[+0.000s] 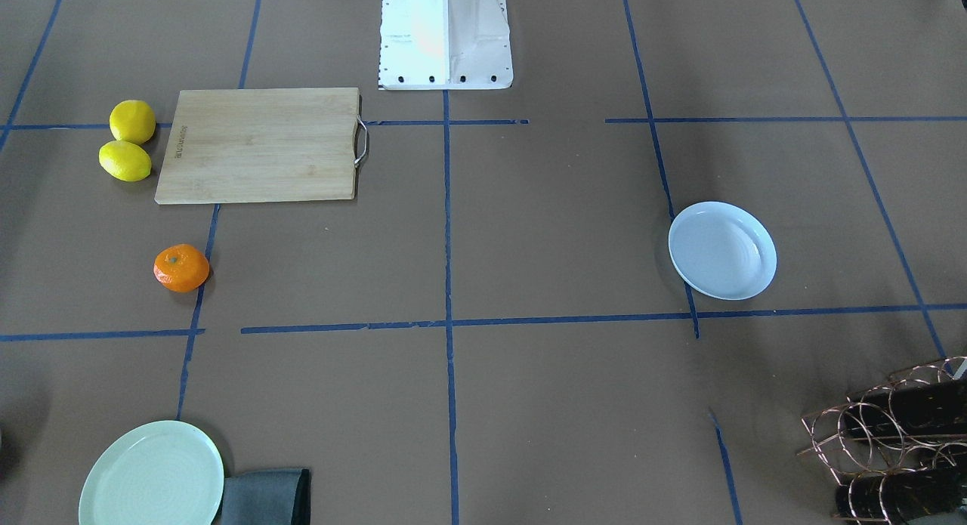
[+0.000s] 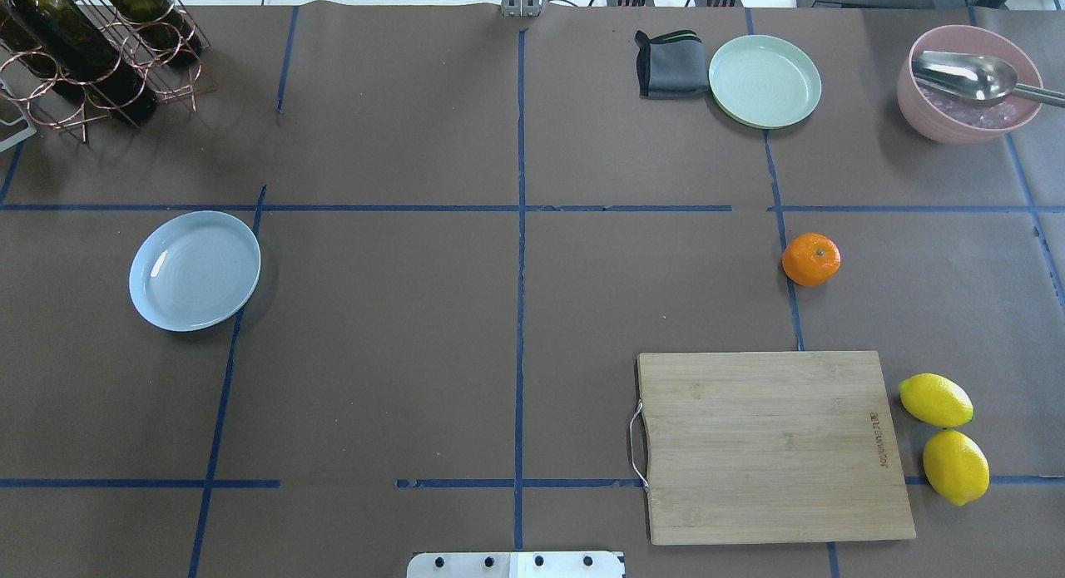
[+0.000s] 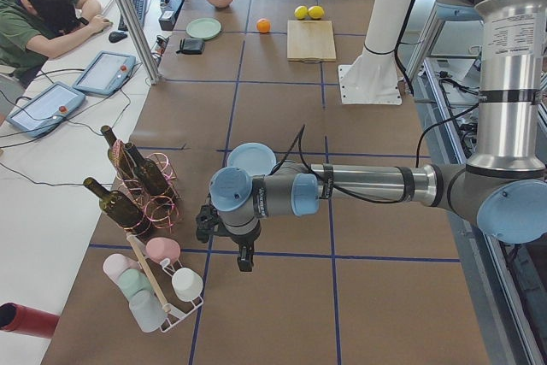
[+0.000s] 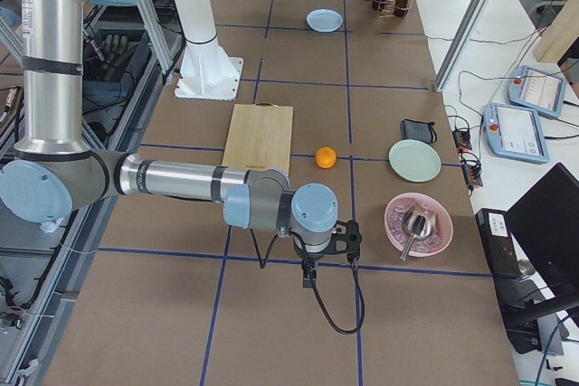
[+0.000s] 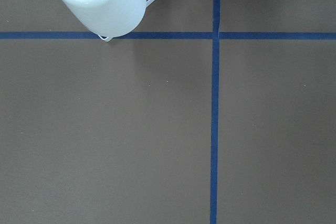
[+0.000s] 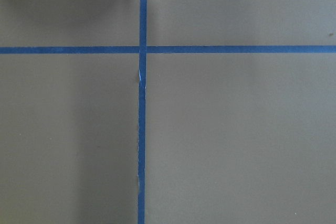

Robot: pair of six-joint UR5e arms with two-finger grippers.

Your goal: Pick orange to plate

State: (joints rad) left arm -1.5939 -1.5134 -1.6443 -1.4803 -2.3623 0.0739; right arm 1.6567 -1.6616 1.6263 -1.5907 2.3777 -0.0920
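Right arm (image 4: 181, 178) stretched level, right gripper (image 4: 349, 240) pointing down, opening impossible to tell, orange (image 4: 326, 158) well beyond; left gripper (image 3: 205, 223) likewise, plate (image 3: 248, 156) near.

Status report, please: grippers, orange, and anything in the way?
Left gripper and right gripper far from orange, open or shut unclear. Orange on table, plate empty. Nothing lies between them.

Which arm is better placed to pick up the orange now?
The right arm. The orange lies on the robot's right half, near that arm; the left arm hangs at the far end, beyond the plate.
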